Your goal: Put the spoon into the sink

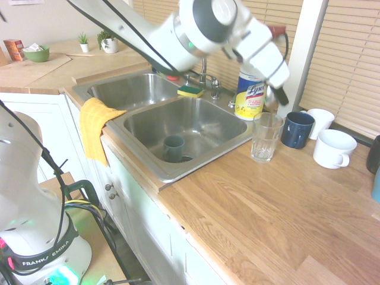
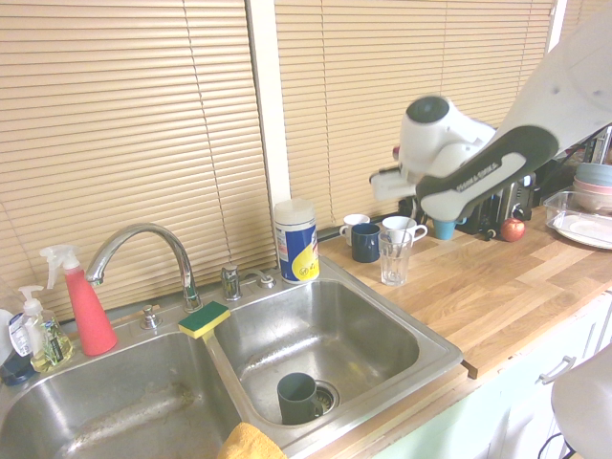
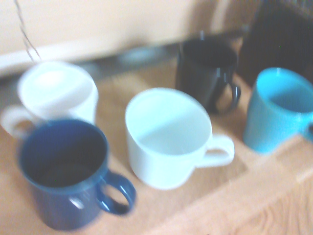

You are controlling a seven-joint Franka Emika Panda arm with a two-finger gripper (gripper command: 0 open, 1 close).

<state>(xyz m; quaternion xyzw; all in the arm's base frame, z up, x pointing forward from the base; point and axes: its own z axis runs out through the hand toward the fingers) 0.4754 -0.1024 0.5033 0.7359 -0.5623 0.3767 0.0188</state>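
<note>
Well, we see the gripper (image 1: 280, 96) high on the right, its fingers together, and what looks like the spoon (image 1: 271, 97), a silvery blur just beside them above the glass (image 1: 266, 138), right of the sink (image 1: 199, 122); whether it's clamped we can't tell

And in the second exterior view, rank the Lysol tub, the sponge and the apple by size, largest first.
1. Lysol tub
2. Sponge
3. Apple, clearly smallest here, though it sits farther back
</note>
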